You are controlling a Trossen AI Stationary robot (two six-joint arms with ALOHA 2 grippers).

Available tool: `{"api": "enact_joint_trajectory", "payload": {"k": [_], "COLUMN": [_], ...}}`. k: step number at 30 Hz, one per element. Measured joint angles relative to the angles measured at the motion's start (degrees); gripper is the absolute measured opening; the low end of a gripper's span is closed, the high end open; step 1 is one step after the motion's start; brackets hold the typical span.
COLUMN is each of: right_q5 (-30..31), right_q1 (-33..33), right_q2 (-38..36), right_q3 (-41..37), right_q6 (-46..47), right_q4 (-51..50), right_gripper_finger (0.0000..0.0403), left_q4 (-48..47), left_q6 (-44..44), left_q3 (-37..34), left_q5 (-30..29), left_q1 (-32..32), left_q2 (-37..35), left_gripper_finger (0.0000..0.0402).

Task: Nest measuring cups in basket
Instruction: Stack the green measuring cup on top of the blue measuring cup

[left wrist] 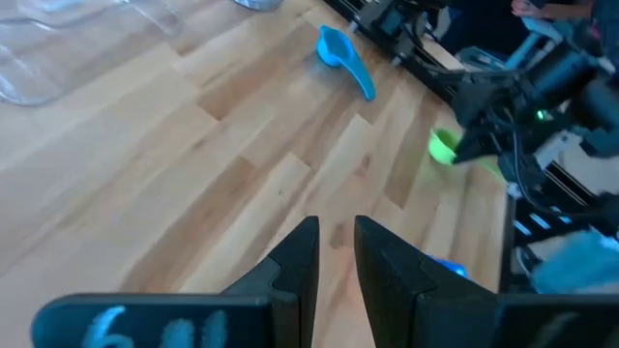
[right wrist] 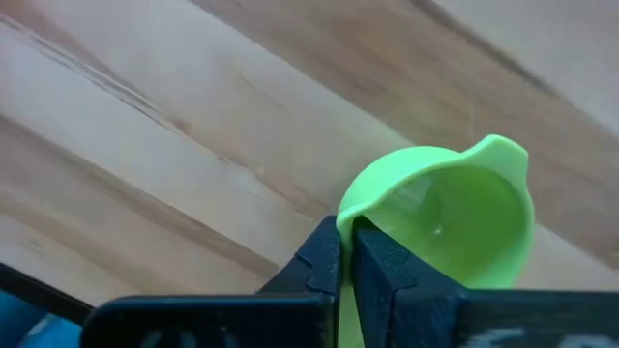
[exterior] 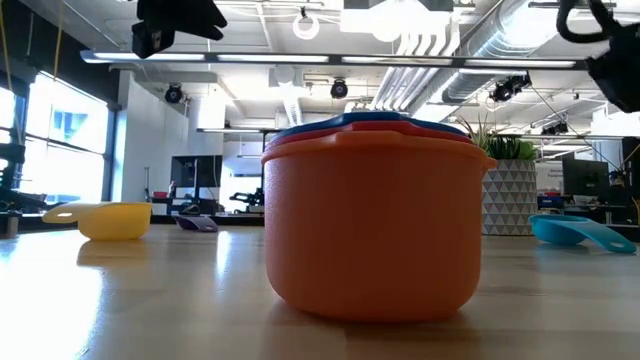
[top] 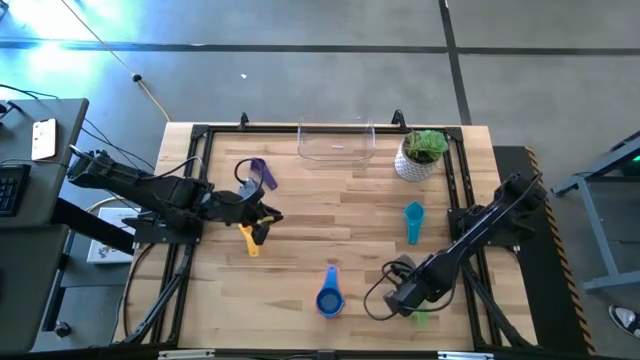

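Observation:
My right gripper (top: pixel 408 298) is at the near right, shut on the green measuring cup (right wrist: pixel 445 217). My left gripper (left wrist: pixel 336 253) hovers open and empty at the left, above the yellow cup (top: pixel 250 238), which lies on the table. The purple cup (top: pixel 262 172) lies farther back, the teal cup (top: pixel 413 220) at the right. An orange cup (exterior: pixel 370 235) with a red and a blue cup nested in it stands near the front edge (top: pixel 330 297). The clear basket (top: pixel 337 143) stands at the far edge. My right gripper pinches the green cup's handle between its two fingers, on the side opposite the pouring lip (right wrist: pixel 503 150). The fingers come from above, pointing down. The cup's open mouth faces up toward the wrist. Whether it is clear of the table I cannot tell.
A white pot with a green plant (top: pixel 420 155) stands right of the basket. A black frame rail (top: pixel 200 180) runs along the table's left, right and far sides. Bare wood (top: pixel 340 215) lies between the basket and the cup stack.

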Motion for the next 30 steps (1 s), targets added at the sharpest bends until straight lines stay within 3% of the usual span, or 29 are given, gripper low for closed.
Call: {"api": "enact_joint_trajectory", "payload": {"k": [6, 23, 30], "right_q5": [2.46, 7.98, 7.97], "right_q1": [-2.17, -5.87, -9.85], "right_q2": [0.01, 0.01, 0.01], "right_q3": [5.22, 7.61, 7.61], "right_q6": [-2.68, -5.93, -15.52], "right_q4": [-6.74, -6.54, -3.81], "right_gripper_finger": [0.0002, 0.0000, 0.0000], "left_q4": [0.00, -0.02, 0.00], "left_q6": [1.80, 7.51, 5.53], "left_q3": [0.00, 0.00, 0.00], "left_q5": [4.02, 9.78, 10.33], "left_q1": [-0.02, -0.02, 0.17], "left_q2": [-0.01, -0.01, 0.00], "left_gripper_finger": [0.0060, 0.0060, 0.0060]}}
